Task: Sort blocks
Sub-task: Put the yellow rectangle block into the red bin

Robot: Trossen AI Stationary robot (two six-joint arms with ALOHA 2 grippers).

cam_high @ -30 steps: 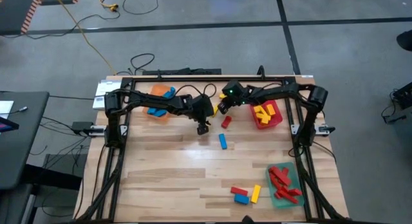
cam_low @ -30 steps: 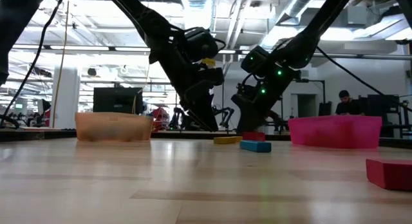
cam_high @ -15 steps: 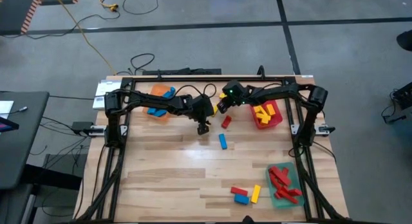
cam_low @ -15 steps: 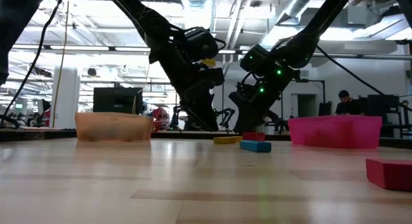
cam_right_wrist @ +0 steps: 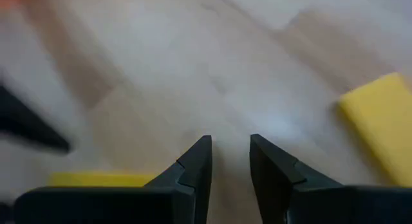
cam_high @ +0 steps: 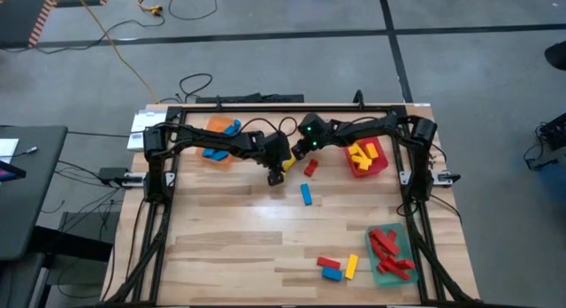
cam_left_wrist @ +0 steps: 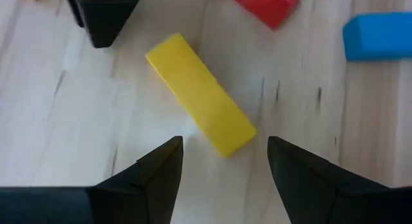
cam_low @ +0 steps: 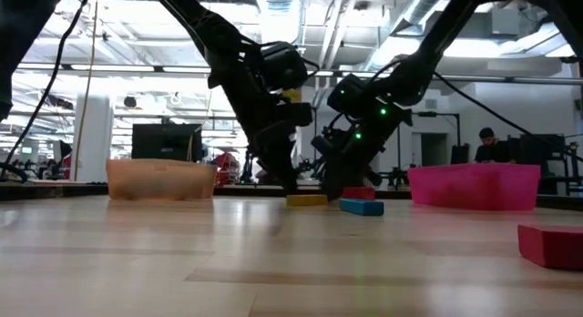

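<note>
A yellow block (cam_left_wrist: 199, 98) lies flat on the table, slanting just ahead of my left gripper (cam_left_wrist: 222, 143). That gripper is open and points down, with one finger on either side of the block's near end, not touching it. In the high view my left gripper (cam_high: 277, 175) is at mid-table. My right gripper (cam_high: 296, 154) hangs close beside it on the right, its fingers (cam_right_wrist: 230, 140) a narrow gap apart with nothing between them. One of its dark fingers (cam_left_wrist: 103, 18) stands just off the block's far end. A red block (cam_high: 310, 167) and a blue block (cam_high: 306, 195) lie nearby.
An orange tray (cam_high: 221, 138) with blue blocks stands at the far left. A red tray (cam_high: 367, 157) with yellow blocks is at the far right, and a green tray (cam_high: 389, 253) with red blocks at the near right. Three loose blocks (cam_high: 336, 267) lie by the green tray.
My right gripper has moved down and toward the table's left, closing in on my left gripper and the yellow block. In the low view the yellow block has slid a little toward the table's left. My left gripper has stayed in place, open.
</note>
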